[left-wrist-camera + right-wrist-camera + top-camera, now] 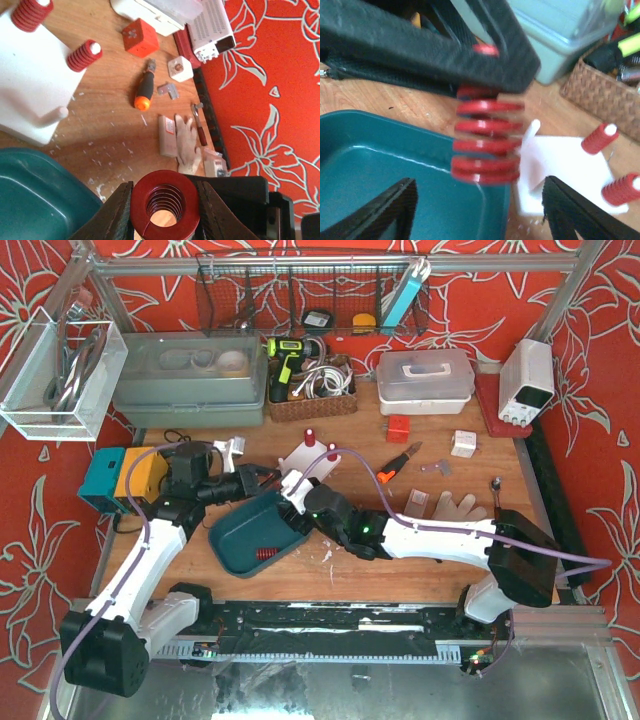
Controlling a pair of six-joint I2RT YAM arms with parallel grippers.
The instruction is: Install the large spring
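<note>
The large spring is held clenched in the left gripper's jaws near the teal tray. The right gripper's jaws are found released.

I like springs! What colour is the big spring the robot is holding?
Red. The large spring shows best in the right wrist view.

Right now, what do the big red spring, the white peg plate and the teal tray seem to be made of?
big red spring: likely painted or coated steel; flat-section coils in an even matte red.
white peg plate: probably plastic; opaque, uniform matte white, with a bare peg of the same colour.
teal tray: looks like moulded plastic; smooth, slightly glossy, with a rounded rim.
</note>
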